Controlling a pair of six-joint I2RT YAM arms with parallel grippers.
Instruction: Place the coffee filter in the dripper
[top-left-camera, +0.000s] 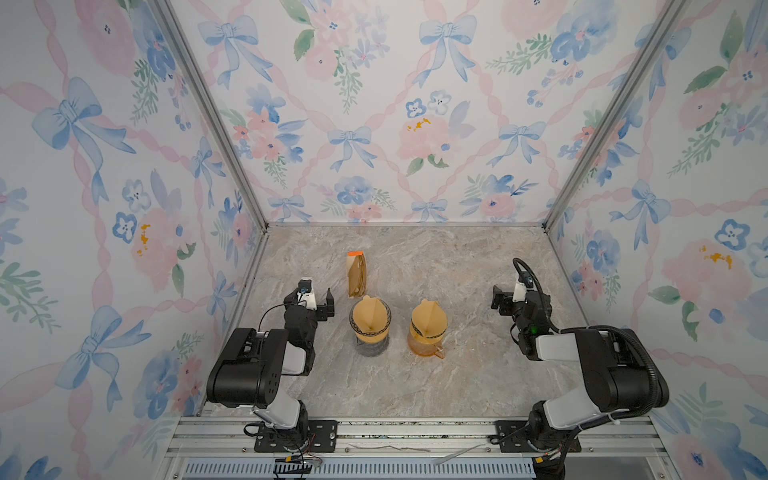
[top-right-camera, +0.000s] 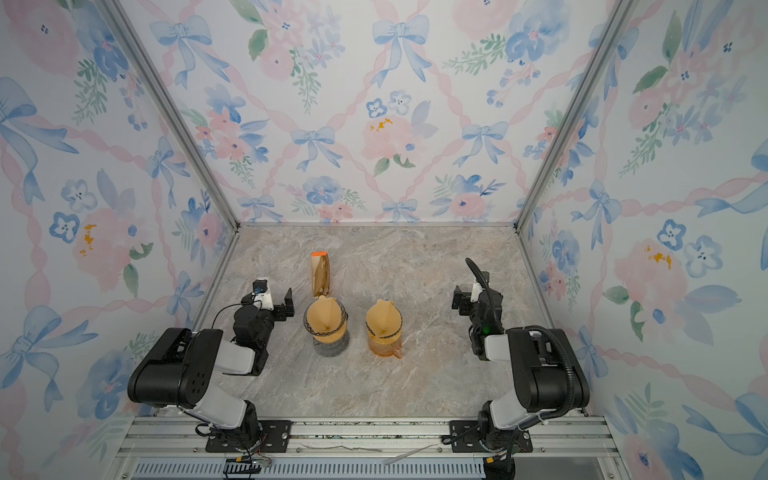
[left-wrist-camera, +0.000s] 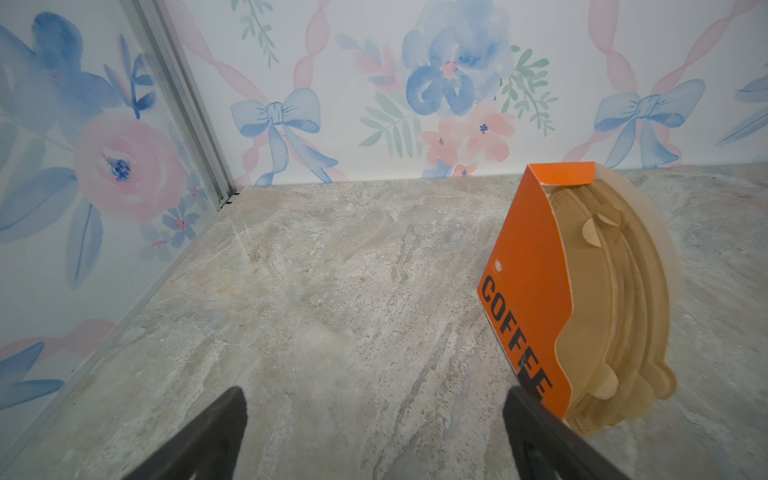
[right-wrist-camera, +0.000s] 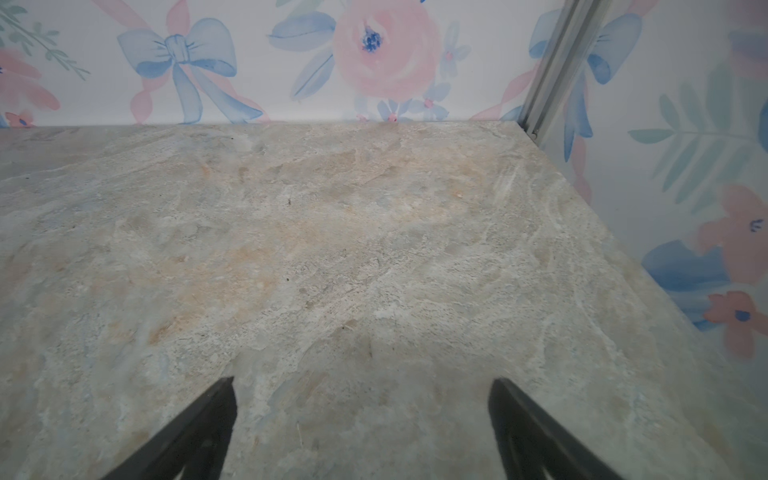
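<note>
Both pairs of jaws spread, empty; filters (left-wrist-camera: 602, 291) stand in the orange box (top-left-camera: 356, 274) just behind the left dripper (top-left-camera: 370, 322) on the table (top-left-camera: 457, 270), so I'd have the left jaws pinch one tab (left-wrist-camera: 598, 232) only, lifting slowly.

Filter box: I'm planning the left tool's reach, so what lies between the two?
Nothing: only bare marble tabletop separates the open left tool from the filter box, clearest in the left wrist view.
</note>
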